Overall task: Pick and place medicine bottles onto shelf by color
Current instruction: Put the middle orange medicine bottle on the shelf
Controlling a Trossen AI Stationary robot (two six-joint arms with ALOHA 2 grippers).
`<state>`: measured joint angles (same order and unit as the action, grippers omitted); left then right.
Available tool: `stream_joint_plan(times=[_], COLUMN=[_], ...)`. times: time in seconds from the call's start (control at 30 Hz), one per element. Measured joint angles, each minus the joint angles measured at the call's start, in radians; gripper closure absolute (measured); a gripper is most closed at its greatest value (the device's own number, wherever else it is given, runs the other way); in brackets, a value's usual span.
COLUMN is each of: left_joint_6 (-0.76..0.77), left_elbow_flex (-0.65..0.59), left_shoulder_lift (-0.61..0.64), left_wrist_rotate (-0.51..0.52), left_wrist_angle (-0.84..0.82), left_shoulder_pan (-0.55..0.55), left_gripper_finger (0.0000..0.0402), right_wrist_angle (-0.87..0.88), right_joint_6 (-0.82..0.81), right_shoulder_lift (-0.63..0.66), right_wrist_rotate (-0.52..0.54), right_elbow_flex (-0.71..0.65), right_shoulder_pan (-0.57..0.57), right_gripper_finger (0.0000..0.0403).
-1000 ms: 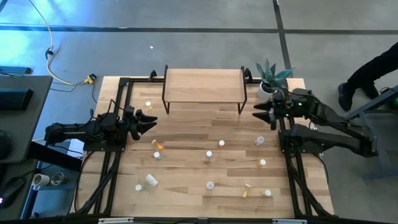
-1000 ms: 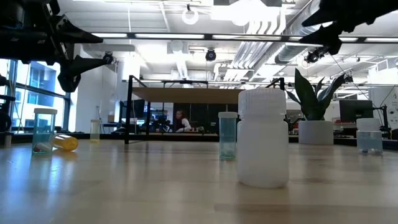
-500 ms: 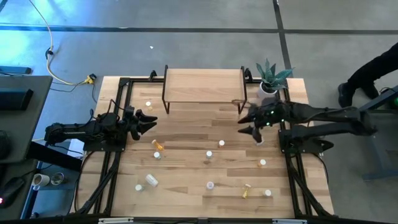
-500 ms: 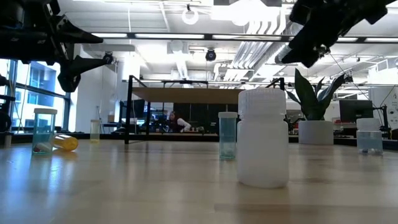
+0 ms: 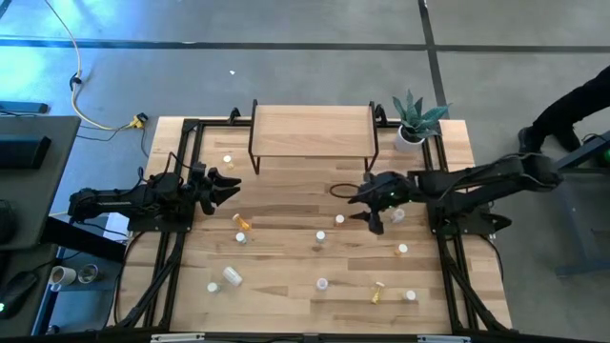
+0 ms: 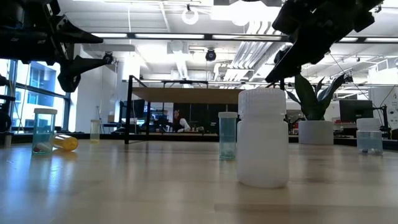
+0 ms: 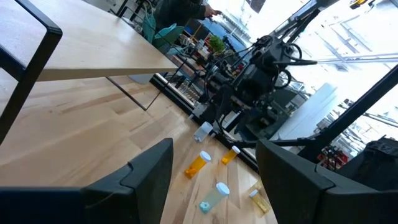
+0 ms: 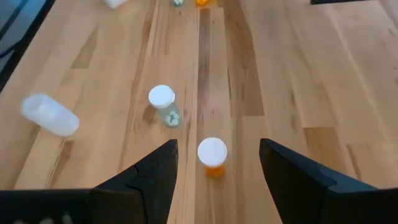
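Small medicine bottles stand or lie scattered over the wooden table. An orange one with a white cap (image 5: 339, 219) (image 8: 212, 155) stands upright just ahead of my right gripper (image 5: 363, 211) (image 8: 217, 146), which hangs open above the table's middle, tipped downward, with nothing held. A pale green bottle (image 8: 165, 104) stands beyond it and a white bottle (image 8: 50, 115) lies on its side. The shelf (image 5: 313, 130) stands on black legs at the far edge with a bare top. At the table's left side my left gripper (image 5: 229, 186) (image 7: 214, 171) waits open, above the table.
A potted plant (image 5: 416, 118) stands right of the shelf at the far right corner. An orange bottle (image 5: 243, 221) lies near my left gripper. A yellow bottle (image 5: 378, 292) lies near the near edge. In the low view a big white bottle (image 6: 263, 138) stands closest to the camera.
My right gripper has swung from beside the plant toward the table's middle, coming down, rolling and tipping its fingers downward. It now hangs behind the orange bottle, still open.
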<state>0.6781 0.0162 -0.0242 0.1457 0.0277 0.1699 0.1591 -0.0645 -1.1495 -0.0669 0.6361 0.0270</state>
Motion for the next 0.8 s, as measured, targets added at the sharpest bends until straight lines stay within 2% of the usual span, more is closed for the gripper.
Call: stream_joint_plan(times=[0.27,0.8], left_joint_6=[0.0,0.0], left_elbow_flex=[0.0,0.0], left_shoulder_lift=[0.0,0.0], left_wrist_rotate=[0.0,-0.002], left_wrist_angle=[0.0,-0.001], left_shoulder_pan=[0.0,0.0], left_gripper_finger=[0.0181,0.0181], right_wrist_angle=[-0.113,-0.195], right_joint_6=[0.005,0.002], right_shoulder_lift=[-0.121,-0.29], right_wrist_rotate=[0.003,0.03], right_elbow_flex=[0.0,-0.001], right_shoulder_pan=[0.025,0.027], right_gripper_finger=[0.0185,0.0185])
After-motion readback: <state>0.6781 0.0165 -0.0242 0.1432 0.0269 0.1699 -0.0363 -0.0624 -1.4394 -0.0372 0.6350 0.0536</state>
